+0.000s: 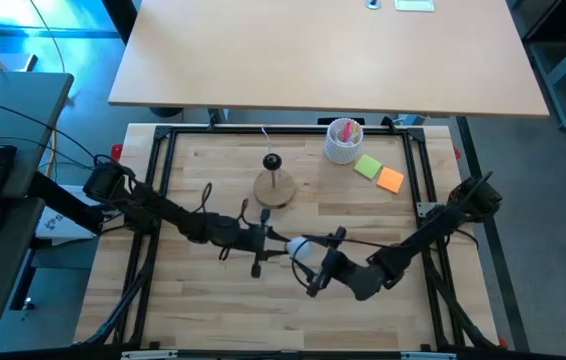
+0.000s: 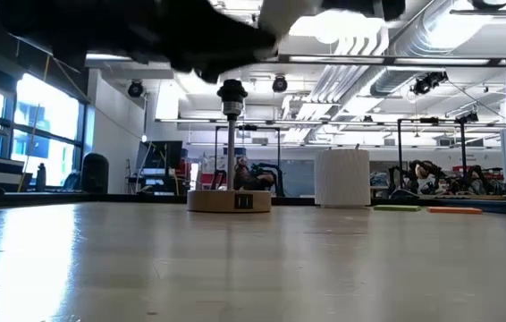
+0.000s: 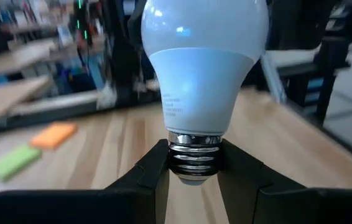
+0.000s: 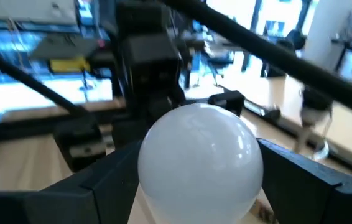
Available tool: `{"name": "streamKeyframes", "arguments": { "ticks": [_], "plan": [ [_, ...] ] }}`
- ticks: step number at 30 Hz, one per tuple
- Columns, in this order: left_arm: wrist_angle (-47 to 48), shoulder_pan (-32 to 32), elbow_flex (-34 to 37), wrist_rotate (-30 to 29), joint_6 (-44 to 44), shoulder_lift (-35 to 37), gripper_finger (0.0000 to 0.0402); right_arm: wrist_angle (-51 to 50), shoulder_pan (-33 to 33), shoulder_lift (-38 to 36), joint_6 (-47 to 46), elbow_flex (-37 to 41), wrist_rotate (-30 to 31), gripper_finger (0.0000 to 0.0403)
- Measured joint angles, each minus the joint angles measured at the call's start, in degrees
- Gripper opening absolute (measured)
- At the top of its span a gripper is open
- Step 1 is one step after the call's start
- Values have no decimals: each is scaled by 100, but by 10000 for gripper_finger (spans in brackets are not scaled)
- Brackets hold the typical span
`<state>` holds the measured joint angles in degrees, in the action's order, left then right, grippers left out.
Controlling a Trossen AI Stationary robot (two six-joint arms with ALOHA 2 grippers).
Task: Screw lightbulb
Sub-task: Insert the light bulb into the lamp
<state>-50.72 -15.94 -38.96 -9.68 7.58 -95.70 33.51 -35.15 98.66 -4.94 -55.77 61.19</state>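
Lightbulb point(image 3: 204, 68): frosted white globe, upper part glossy with a small window reflection, lower neck matte with faint grey print down one side. Below the neck a polished silvery collar, then a darker threaded screw base.

Position: held clear of the table point(image 1: 213, 310), between the two arms near table centre, at about 5 o'clock from the wooden disc stand point(image 1: 274, 188) in the high view. That stand carries an upright post with a dark socket on top.

Left gripper point(image 3: 191, 177): clamped on the lightbulb's screw base, one dark finger on each side of the threads, globe pointing away from the wrist.

Right gripper point(image 4: 194, 180): fingers spread wide on either side of the globe. They appear to touch the glass, but the right wrist view does not make contact certain.

Elsewhere on the table: white ribbed cup point(image 1: 343, 141) with pink contents at about 2 o'clock from the stand; green pad point(image 1: 368, 166) and orange pad point(image 1: 390, 180) at about 3 o'clock.
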Motion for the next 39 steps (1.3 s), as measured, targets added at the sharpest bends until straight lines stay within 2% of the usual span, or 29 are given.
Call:
{"name": "streamKeyframes", "arguments": {
  "ticks": [5,18,25,33,39],
  "plan": [
    [-283,-51,-7,2,24,20,96,836,-25,-1,845,0,-164,293],
    [-306,-152,-7,20,70,11,96,770,146,1,644,0,-976,293],
    [-302,-152,-7,20,42,9,99,759,178,6,556,-2,-1036,293],
    [-237,-152,-9,40,5,10,128,739,180,14,649,-2,-1181,269],
    [-108,-122,-20,35,-75,15,142,729,178,20,652,-2,-1182,266]
  ]
}}
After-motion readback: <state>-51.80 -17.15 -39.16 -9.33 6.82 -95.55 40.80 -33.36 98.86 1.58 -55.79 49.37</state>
